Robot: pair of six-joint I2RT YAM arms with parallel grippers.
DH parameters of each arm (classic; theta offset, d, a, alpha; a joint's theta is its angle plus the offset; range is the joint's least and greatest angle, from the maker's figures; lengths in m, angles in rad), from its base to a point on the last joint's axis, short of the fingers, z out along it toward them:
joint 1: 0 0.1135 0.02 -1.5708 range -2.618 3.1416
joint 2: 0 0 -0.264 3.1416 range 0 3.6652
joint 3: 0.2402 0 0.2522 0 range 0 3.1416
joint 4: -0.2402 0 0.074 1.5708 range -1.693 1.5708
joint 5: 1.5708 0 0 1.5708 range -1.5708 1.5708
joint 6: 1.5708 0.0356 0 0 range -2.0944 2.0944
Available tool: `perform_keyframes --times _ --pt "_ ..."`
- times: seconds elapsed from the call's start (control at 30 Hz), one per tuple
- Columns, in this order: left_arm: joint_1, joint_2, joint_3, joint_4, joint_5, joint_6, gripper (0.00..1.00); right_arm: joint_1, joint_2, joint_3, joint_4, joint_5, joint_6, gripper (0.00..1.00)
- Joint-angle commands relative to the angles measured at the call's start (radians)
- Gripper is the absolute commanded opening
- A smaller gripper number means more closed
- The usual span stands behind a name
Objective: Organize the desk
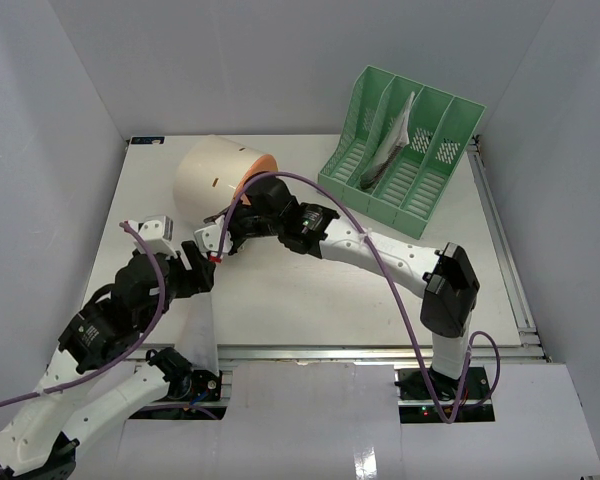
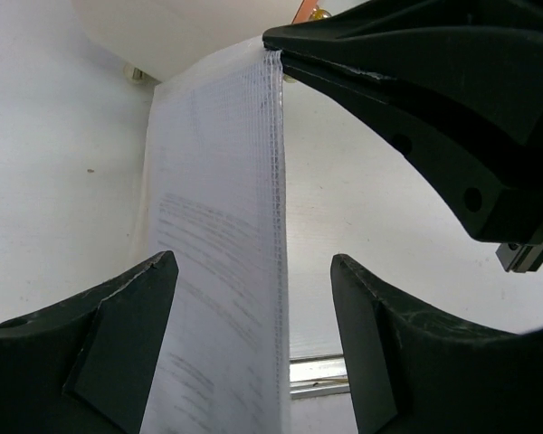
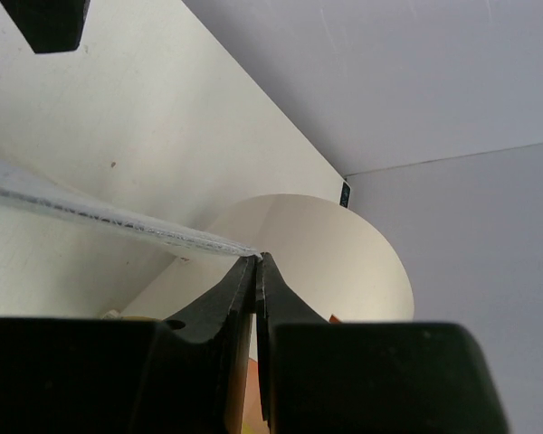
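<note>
A thin translucent sheet with printed lines [image 2: 217, 253] stands on edge above the white desk [image 1: 280, 290]. My right gripper [image 3: 256, 259] is shut on its top corner, seen in the top view [image 1: 213, 250] in front of the cream cylinder. My left gripper [image 2: 253, 260] is open, one finger on each side of the sheet's lower part. There is a clear gap between the sheet and the right-hand finger [image 2: 371, 325]. In the top view the sheet [image 1: 202, 330] hangs down toward the front rail, beside the left gripper [image 1: 192, 268].
A cream cylindrical box [image 1: 215, 175] lies on its side at the back left, close behind both grippers. A mint-green file rack [image 1: 400, 150] holding papers stands at the back right. A metal rail [image 1: 380, 352] runs along the front edge, and white walls enclose the desk.
</note>
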Motion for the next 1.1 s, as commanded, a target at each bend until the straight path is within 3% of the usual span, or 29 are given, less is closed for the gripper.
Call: perform_keyframes --times 0.0,0.53,1.07 --pt "-0.004 0.026 -0.021 0.048 0.017 0.005 0.8 -0.012 0.0 0.073 0.05 -0.021 0.055 0.08" --pt "-0.004 0.154 -0.136 0.318 -0.064 -0.087 0.82 -0.015 0.012 0.124 0.007 -0.064 0.145 0.08" --pt "-0.004 0.119 -0.19 0.343 -0.057 -0.147 0.78 -0.015 0.034 0.214 -0.02 -0.089 0.249 0.08"
